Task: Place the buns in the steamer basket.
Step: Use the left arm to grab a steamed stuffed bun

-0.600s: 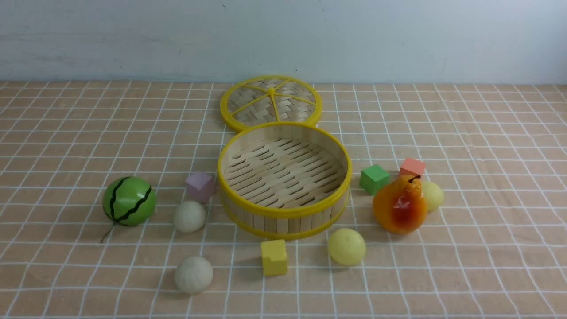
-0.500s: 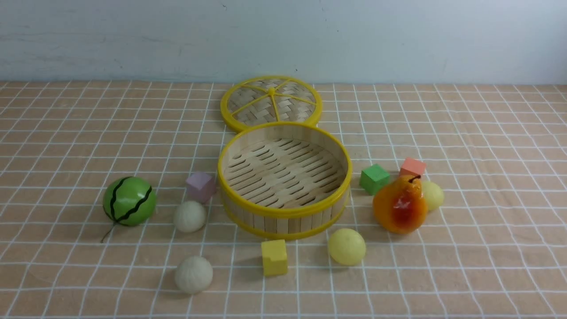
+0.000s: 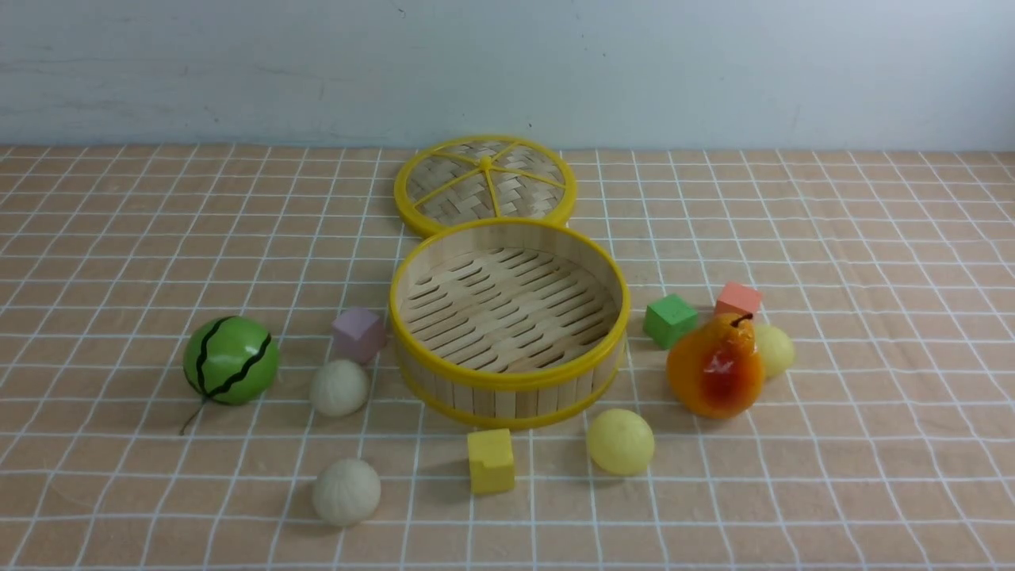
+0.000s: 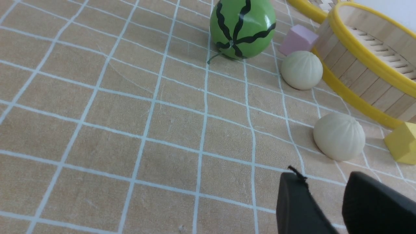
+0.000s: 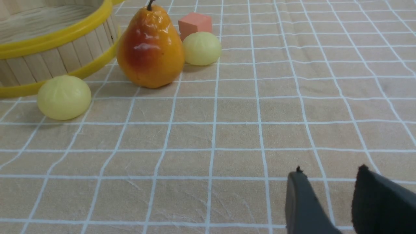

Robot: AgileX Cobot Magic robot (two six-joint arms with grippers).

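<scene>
Four soft buns lie outside the round, yellow-rimmed bamboo steamer basket [image 3: 507, 388].
Right of the basket, one pale yellow bun [image 3: 779, 350] is half hidden behind the glossy orange pear [image 3: 716, 366]. The second pale yellow bun [image 3: 620, 442] lies front-right of the basket, two off-white buns [image 3: 339, 388] [image 3: 346, 492] front-left. The left gripper [image 4: 325, 178] and right gripper [image 5: 330, 169], cut off by the frame, gape, holding nothing.

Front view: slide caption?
Empty steamer basket, lid behind; four buns, pear, watermelon ball and cubes around it on checked cloth.
</scene>
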